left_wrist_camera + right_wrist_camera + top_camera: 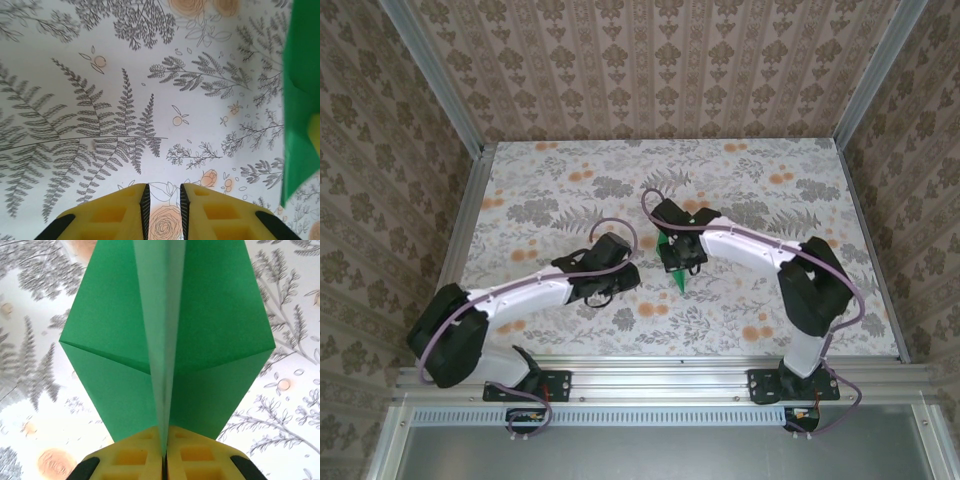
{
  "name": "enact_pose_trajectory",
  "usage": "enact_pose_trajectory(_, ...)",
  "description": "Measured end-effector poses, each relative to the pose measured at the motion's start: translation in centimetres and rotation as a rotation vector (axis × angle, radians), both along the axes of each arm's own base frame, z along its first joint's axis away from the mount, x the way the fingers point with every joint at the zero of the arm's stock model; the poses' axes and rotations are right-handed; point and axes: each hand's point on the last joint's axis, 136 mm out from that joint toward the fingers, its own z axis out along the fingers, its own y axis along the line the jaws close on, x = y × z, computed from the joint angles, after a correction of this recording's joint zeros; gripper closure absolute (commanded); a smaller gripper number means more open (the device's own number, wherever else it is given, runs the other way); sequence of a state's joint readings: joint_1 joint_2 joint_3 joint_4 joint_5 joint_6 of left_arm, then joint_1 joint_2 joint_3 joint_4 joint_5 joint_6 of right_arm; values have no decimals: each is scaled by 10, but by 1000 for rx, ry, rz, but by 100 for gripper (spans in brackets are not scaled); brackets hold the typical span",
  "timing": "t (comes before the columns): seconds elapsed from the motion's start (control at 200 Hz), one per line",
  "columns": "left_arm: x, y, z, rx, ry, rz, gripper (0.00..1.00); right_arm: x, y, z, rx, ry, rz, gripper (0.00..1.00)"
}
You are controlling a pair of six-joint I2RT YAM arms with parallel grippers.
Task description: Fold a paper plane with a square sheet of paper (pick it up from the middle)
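Floral tabletop (550, 170) is noted beneath 2 arms. Over its middle, the square sheet of paper (210, 340), creased into a pointed plane form, is pinched along its centre fold by the fully closed right gripper (164, 442). Just beside the sheet, the left gripper (164, 200) is held narrowly parted and empty. Risk: the folds could spring apart, or the sheet could slip, if the pinch is loosened early.

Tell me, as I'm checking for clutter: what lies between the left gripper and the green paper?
Nothing but bare floral tabletop separates the left gripper from the green paper, as the left wrist view shows.
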State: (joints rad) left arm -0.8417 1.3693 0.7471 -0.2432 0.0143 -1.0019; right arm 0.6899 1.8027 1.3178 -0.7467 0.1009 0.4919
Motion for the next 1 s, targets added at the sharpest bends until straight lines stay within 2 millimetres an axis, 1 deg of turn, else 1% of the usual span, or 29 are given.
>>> enact_pose_trajectory(0.13,-1,8,10,-6,-34,18,73,9,-6,-21,-50,55,-7,87)
enact_pose_trajectory(0.22,-1,12,15,-9,-50,26,72,13,-5,-31,-69,79,-5,83)
enact_pose_trajectory(0.27,-2,13,17,-11,-56,28,72,15,-3,-34,-73,87,-4,83)
enact_pose_trajectory(0.31,-2,15,19,-12,-59,30,72,16,-2,-36,-76,90,-2,81)
enact_pose_trajectory(0.385,-2,17,21,-11,-61,36,71,17,-1,-38,-79,93,1,74)
enact_pose_trajectory(0.52,-2,20,20,-4,-62,41,71,18,0,-40,-81,96,6,71)
enact_pose_trajectory(0.765,-3,23,19,6,-55,45,70,15,-1,-57,-102,134,11,68)
enact_pose_trajectory(0.995,-3,24,18,10,-52,48,69,16,0,-58,-103,137,9,67)
